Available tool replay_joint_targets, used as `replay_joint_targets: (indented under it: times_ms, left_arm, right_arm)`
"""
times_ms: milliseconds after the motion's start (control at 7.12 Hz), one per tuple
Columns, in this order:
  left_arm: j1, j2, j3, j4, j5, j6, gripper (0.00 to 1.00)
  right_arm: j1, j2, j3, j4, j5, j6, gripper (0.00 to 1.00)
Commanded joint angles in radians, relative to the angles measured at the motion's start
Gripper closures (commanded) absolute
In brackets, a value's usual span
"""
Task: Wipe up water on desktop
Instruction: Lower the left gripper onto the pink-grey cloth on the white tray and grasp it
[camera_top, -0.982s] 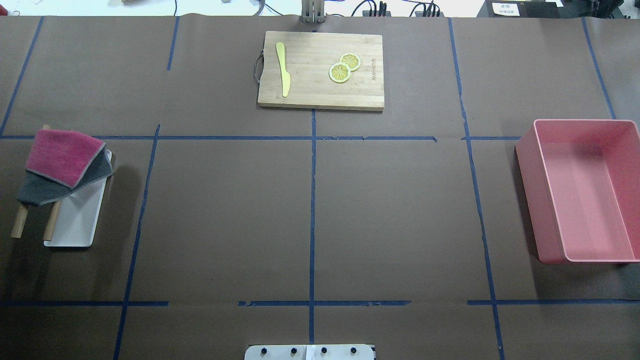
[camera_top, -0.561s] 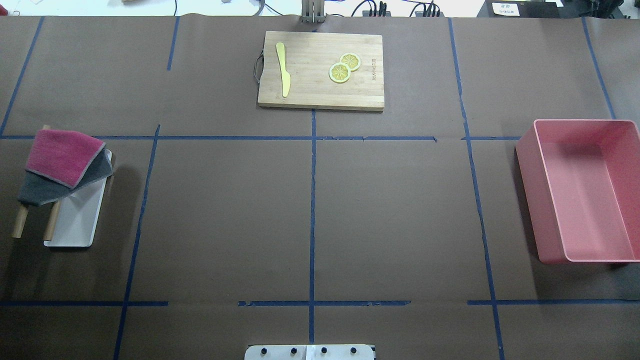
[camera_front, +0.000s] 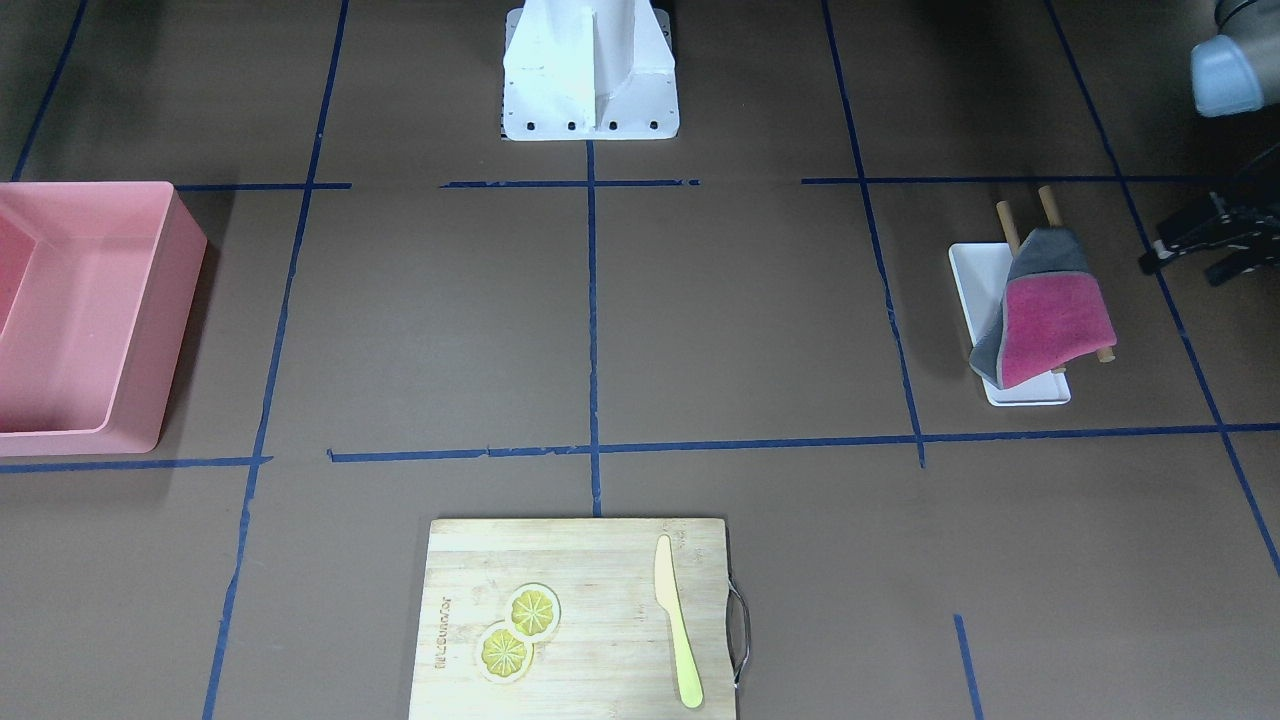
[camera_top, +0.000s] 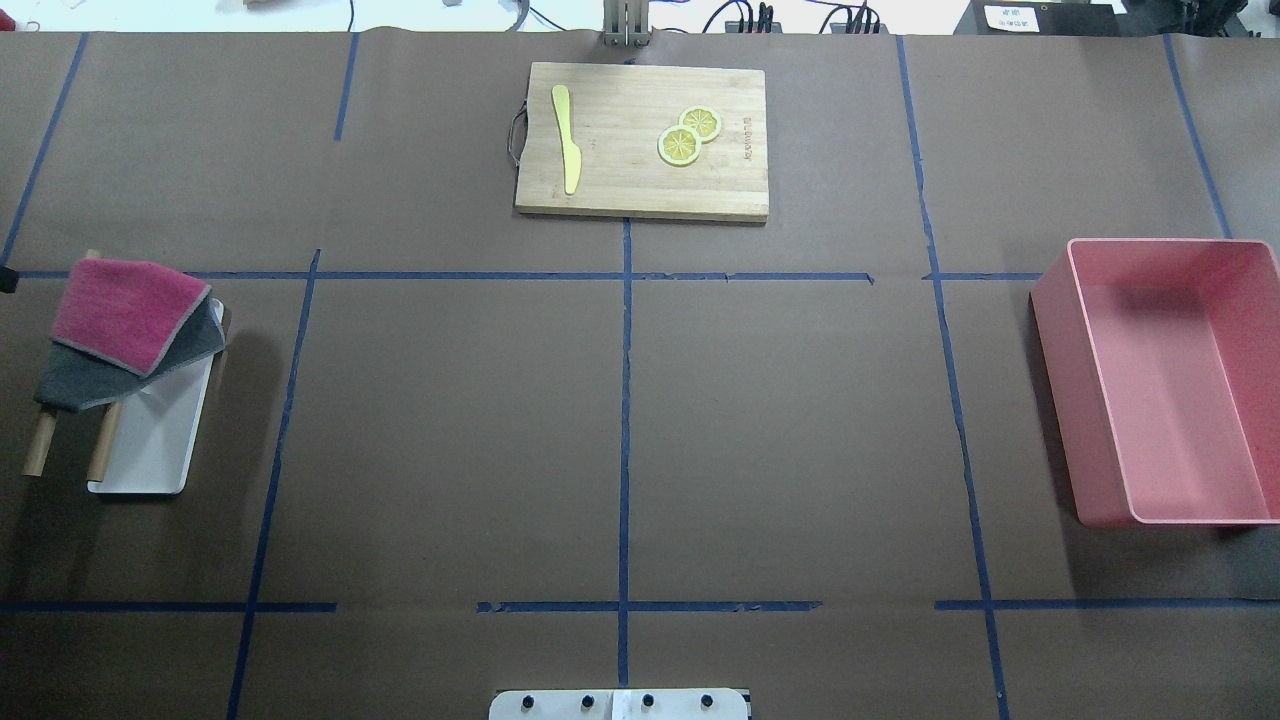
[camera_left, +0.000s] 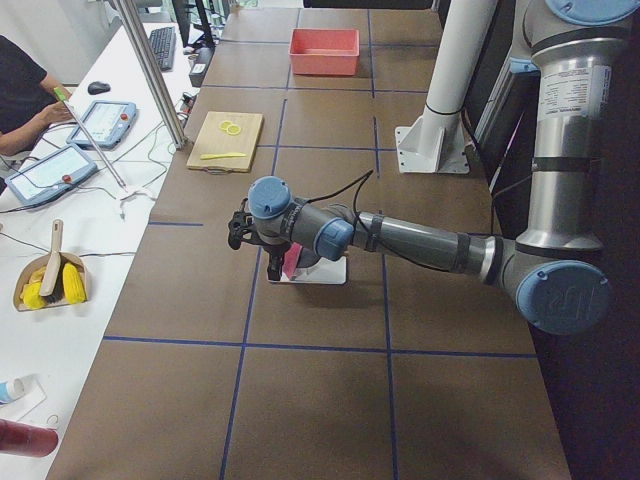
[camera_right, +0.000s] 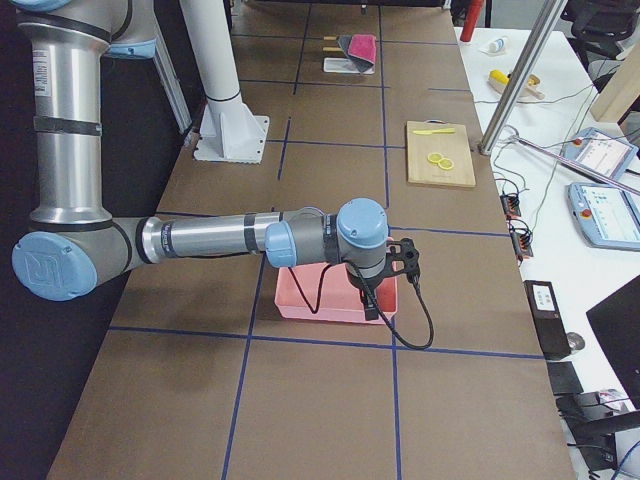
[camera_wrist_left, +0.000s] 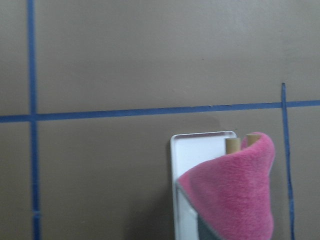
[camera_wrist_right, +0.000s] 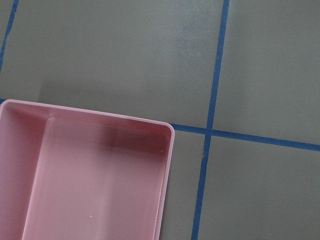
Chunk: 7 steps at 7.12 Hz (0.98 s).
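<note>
Robotics lab: tape-gridded desktop (camera_top: 450, 420), teach pendants (camera_left: 105, 122) and keyboard (camera_left: 161, 45) on side bench (camera_left: 95, 228).

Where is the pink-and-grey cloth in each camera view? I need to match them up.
Front-facing: cloth at the right.
Overhead: cloth at the far left.
Exterior left: cloth at centre, mostly hidden behind the left arm.
Exterior right: cloth at the top, far end.
Left wrist: cloth at bottom right.
Right wrist: not in it.
Shared landmark: the white tray under it.

Engraved brand mark on bamboo cutting board (camera_top: 620, 185), beside lemon slices (camera_top: 688, 136): too small to read. Nothing else legible.
</note>
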<state>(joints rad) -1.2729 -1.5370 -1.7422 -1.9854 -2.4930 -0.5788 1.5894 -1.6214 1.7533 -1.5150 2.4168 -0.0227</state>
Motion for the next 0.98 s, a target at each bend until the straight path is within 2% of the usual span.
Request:
replay_joint_targets:
  times_ms: [0,421,842]
  left_arm:
    - [0.062,-0.006,0.030,-0.069,0.005,-0.069,0.05]
    - [0.093,-0.018,0.046,-0.066,-0.004,-0.065,0.14]
    - [0.093,-0.014,0.046,-0.064,-0.009,-0.064,0.38]
  right_arm:
    - [0.000,0.002,0.000,-0.001,-0.001,0.001,0.00]
    - [-0.002,0.006,0.000,-0.001,0.001,0.001,0.00]
    - [-0.002,0.009,0.000,-0.001,0.001,0.001,0.00]
